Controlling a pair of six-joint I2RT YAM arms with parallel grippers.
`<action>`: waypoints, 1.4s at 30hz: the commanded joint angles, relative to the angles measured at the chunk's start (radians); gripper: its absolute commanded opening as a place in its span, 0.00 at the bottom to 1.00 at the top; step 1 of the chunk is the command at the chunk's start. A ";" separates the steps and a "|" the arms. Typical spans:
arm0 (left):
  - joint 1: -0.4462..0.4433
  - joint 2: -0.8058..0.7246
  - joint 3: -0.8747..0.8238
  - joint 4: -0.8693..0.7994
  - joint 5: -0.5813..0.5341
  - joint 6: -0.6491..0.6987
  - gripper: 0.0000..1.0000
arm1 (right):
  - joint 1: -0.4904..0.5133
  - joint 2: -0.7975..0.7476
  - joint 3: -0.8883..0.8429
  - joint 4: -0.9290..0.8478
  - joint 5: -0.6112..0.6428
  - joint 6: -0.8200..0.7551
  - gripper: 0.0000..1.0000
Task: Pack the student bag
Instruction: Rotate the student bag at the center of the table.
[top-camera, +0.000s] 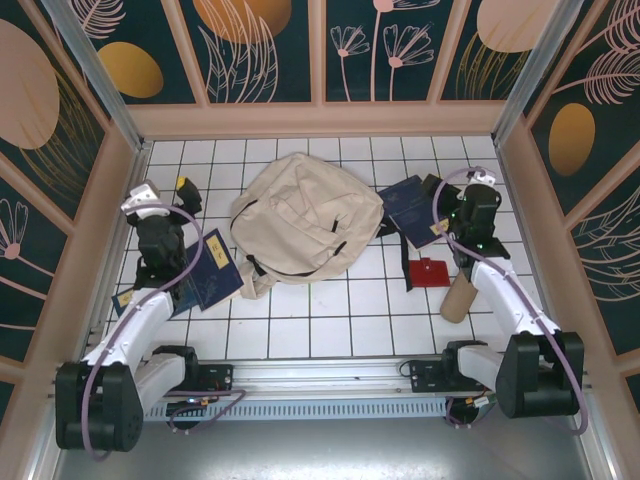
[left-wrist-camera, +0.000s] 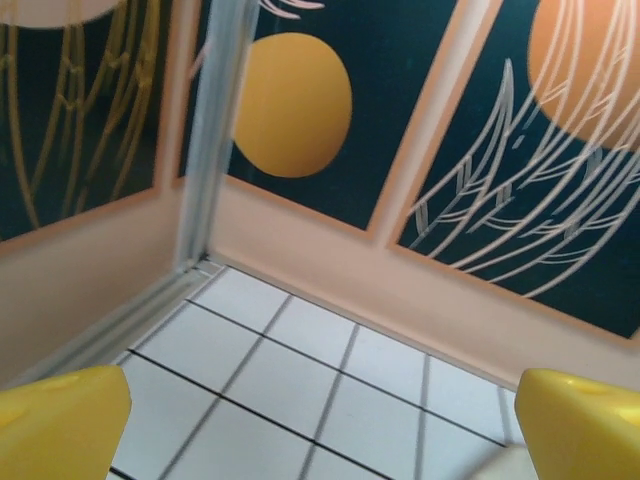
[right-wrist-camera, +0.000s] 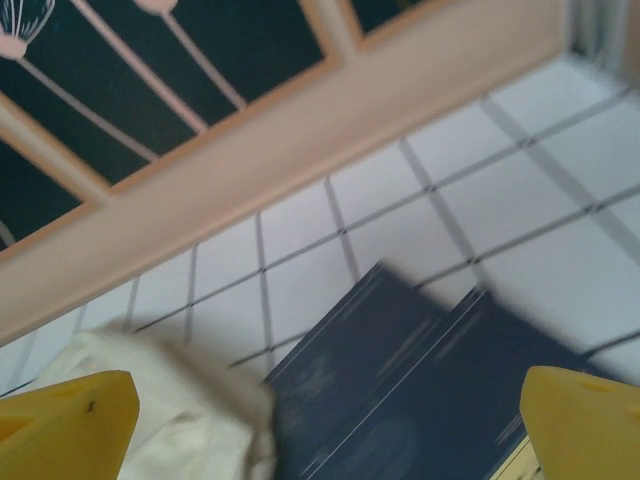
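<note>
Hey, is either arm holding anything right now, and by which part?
Nothing is held. The left gripper is open over bare tiles, the right gripper open above a navy book.

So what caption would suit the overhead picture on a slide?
Beige student bag lies on the tiled table, two navy books at left, two more navy books at right.

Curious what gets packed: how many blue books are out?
4: two books left of the bag, partly under an arm; two books right of it. More may be stacked or hidden.
</note>
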 joint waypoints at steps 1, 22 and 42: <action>0.007 -0.003 0.077 -0.263 0.149 -0.116 0.99 | 0.072 0.018 -0.020 -0.223 -0.255 0.257 0.98; 0.006 0.212 0.244 -0.359 0.377 -0.178 0.99 | 0.304 0.530 0.152 -0.137 -0.257 0.408 0.53; -0.243 0.436 0.433 -0.467 0.548 -0.223 0.89 | 0.172 0.810 0.630 -0.269 -0.276 0.052 0.40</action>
